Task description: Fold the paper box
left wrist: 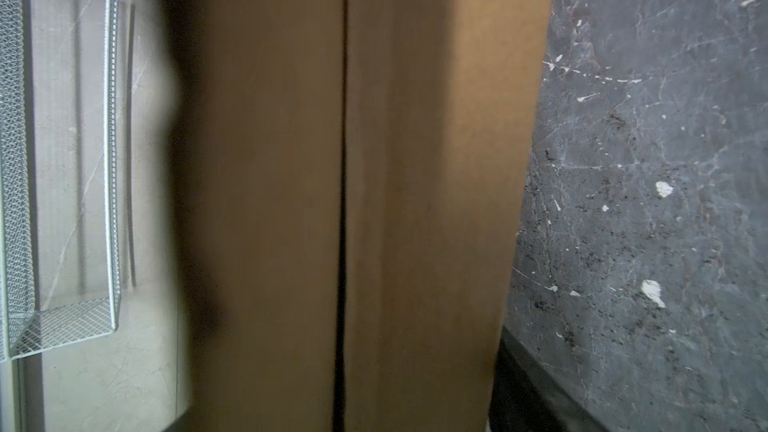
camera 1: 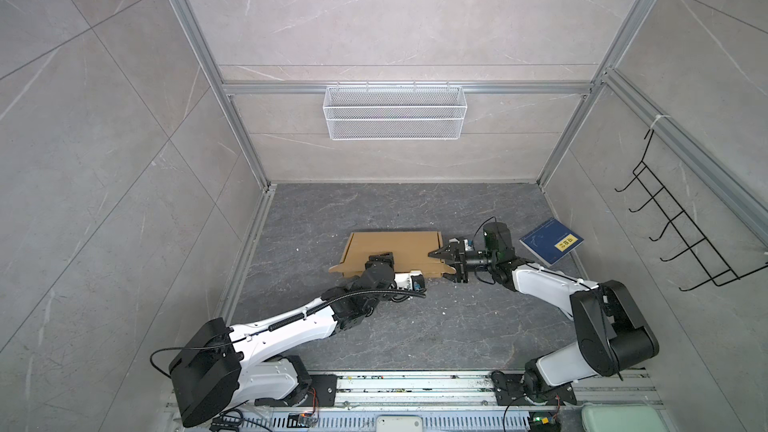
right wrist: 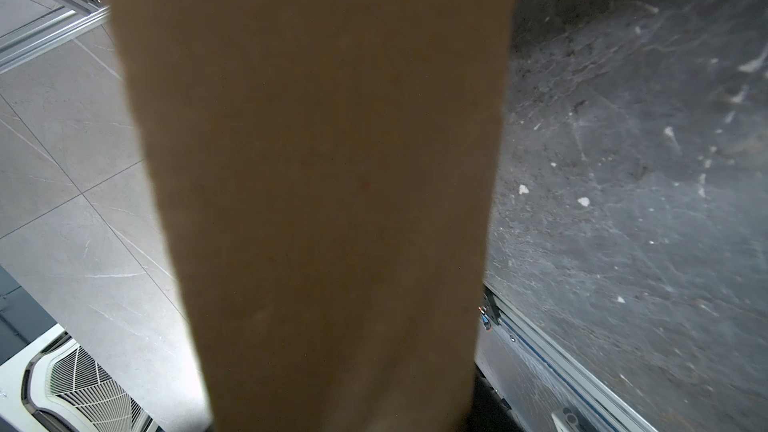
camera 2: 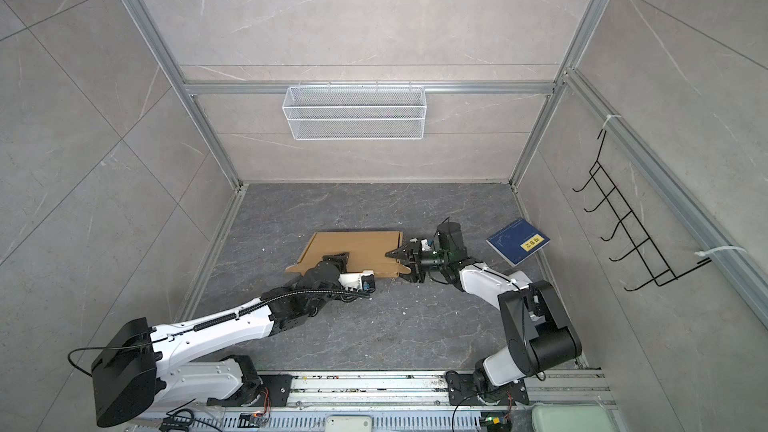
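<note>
The paper box [camera 1: 399, 245] [camera 2: 361, 245] lies folded flat on the dark floor, brown cardboard with a tab sticking out at its left front corner. My left gripper [camera 1: 381, 258] [camera 2: 334, 260] reaches over its front edge from the left. In the left wrist view the cardboard [left wrist: 415, 160] fills the space between the jaws, and contact is unclear. My right gripper [camera 1: 441, 264] [camera 2: 398, 261] straddles the box's right end, one finger above and one below. Cardboard [right wrist: 324, 160] fills that jaw gap too, with a dark finger [right wrist: 486, 401] against its edge.
A dark blue book [camera 1: 550, 241] with a yellow label lies at the right wall, just behind my right arm. A white mesh basket [camera 1: 395, 112] hangs on the back wall. A black hook rack [camera 1: 681, 234] is mounted on the right wall. The arm bases sit on a rail [camera 1: 415, 384] in front.
</note>
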